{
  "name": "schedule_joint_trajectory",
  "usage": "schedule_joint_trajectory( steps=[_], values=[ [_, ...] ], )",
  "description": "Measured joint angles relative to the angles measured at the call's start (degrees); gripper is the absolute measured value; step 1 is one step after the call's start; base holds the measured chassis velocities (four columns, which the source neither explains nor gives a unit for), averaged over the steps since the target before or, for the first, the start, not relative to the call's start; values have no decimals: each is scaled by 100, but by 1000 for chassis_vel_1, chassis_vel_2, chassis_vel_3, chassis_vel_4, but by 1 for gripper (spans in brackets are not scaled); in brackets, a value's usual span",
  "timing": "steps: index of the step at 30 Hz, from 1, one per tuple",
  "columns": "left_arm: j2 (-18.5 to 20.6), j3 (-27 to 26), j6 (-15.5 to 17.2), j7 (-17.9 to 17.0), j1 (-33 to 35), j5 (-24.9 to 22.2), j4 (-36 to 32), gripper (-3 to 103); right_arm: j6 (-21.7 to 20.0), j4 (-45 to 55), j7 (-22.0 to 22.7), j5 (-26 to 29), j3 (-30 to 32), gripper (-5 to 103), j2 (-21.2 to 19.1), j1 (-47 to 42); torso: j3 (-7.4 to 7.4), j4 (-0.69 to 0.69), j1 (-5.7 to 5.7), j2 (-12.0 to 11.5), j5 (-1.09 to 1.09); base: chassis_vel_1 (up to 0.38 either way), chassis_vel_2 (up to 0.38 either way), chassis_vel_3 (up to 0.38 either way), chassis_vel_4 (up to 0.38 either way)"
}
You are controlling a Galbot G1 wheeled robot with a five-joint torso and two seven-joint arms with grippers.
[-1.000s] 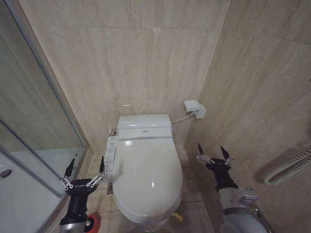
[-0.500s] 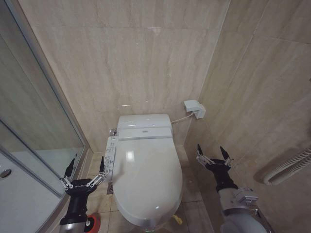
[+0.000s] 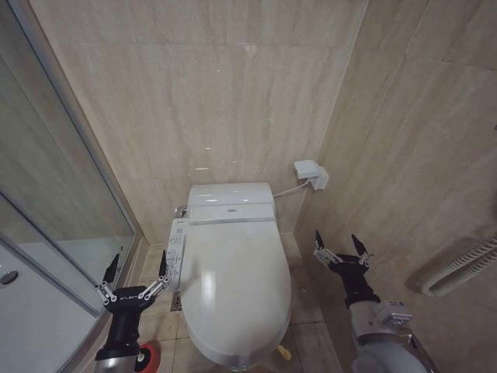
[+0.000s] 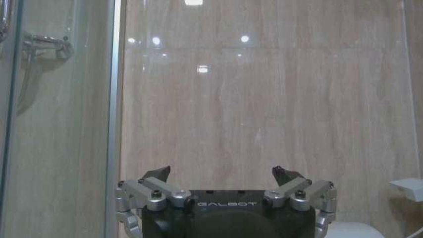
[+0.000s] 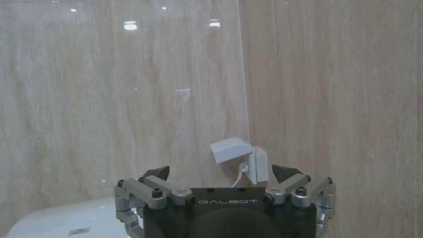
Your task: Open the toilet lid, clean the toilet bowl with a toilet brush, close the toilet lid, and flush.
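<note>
Glossy white toilet lid (image 3: 237, 291), beige streaked wall tiles (image 3: 233, 101), black-and-silver left gripper (image 3: 133, 272), red cup (image 3: 147, 357)

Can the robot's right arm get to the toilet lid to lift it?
Probably yes. The right gripper hangs beside the closed toilet lid with its jaws open and nothing between them. A small yellow thing shows by the lid's near rim on that arm's side.

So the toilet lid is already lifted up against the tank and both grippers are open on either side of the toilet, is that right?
Not quite. The toilet lid is down, lying closed over the bowl, as the head view shows. The rest holds: the left gripper and the right gripper are both open, empty, one on each side of the toilet.
</note>
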Motion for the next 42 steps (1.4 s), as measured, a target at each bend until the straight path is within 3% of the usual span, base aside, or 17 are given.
schedule_joint_trajectory(
  steps=[42],
  values=[
    [0, 0, 0, 0, 0, 0, 0, 100, 0, -5, 3, 3, -1, 100, -1, 1, 0, 0, 0, 0, 0, 0, 0, 0, 0]
  ],
)
